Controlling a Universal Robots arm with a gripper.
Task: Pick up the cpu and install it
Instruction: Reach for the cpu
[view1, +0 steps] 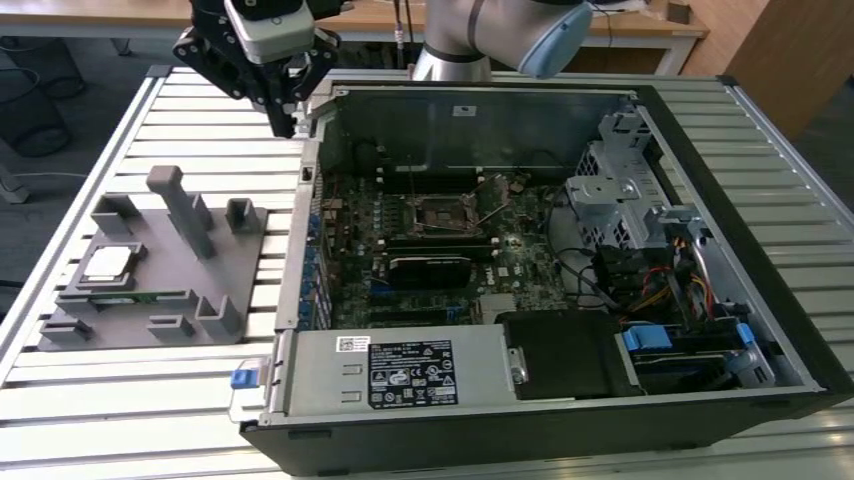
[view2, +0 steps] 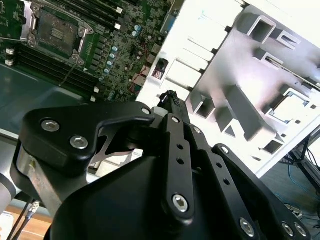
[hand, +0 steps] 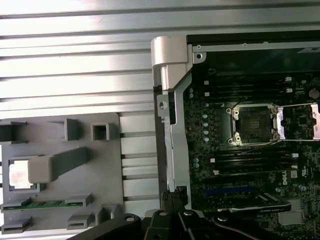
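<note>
We judge the cpu (view1: 110, 263) light, stiff, fragile: take its edges. Our tool (view1: 283, 125), closed and empty, hangs well apart.

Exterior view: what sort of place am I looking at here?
Probably a robotics lab or test bench for computer assembly: an open computer case lies on a slatted metal table, a grey tray beside it holds the cpu, and a robot gripper hangs above the table.
</note>
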